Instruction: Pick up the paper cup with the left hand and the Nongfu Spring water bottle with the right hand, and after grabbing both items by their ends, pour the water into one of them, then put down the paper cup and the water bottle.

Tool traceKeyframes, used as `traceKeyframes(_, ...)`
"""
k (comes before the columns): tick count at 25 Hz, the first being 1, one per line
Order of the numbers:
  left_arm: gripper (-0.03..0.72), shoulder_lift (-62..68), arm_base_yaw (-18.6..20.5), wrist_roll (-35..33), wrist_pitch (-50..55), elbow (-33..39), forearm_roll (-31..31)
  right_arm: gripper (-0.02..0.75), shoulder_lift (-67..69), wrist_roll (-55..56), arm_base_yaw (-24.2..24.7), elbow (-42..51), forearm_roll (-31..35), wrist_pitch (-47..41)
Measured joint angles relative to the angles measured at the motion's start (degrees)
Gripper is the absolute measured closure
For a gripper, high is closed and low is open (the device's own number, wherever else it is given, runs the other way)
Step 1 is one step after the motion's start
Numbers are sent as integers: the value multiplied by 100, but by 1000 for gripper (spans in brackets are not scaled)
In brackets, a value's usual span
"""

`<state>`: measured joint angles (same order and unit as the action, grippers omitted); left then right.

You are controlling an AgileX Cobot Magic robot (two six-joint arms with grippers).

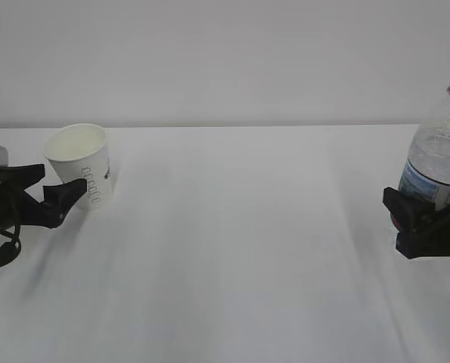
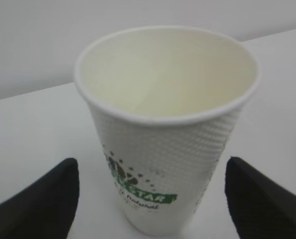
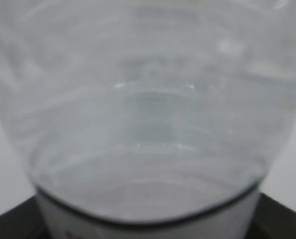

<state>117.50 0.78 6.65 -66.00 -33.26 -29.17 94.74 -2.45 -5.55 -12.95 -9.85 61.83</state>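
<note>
The white paper cup (image 1: 82, 162) stands upright on the table at the far left, and its inside (image 2: 167, 74) looks empty. My left gripper (image 1: 60, 180) is open. Its black fingers (image 2: 38, 201) stand either side of the cup's lower half with a gap on both sides. At the right edge the Nongfu Spring water bottle (image 1: 438, 147) stands upright with no cap and a red neck ring. My right gripper (image 1: 423, 214) is shut on it at the label. The clear ribbed wall (image 3: 148, 114) fills the right wrist view. I cannot make out the water.
A white cloth covers the table (image 1: 247, 249), and a plain white wall rises behind its far edge. Nothing else stands between the two arms.
</note>
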Motion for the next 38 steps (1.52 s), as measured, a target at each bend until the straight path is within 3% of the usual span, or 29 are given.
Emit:
traceKeyframes(14, -3, 322, -285, 12, 148, -508, -141, 256, -3, 0, 0, -21, 0, 0)
traceKeyframes(32, -3, 898, -297, 15, 317, -1215, -101, 256, -3, 0, 0, -21, -10, 0)
traceKeyframes(38, -3, 1095, -498, 25, 406, -1521, -92, 256, -3, 0, 0, -21, -19, 0)
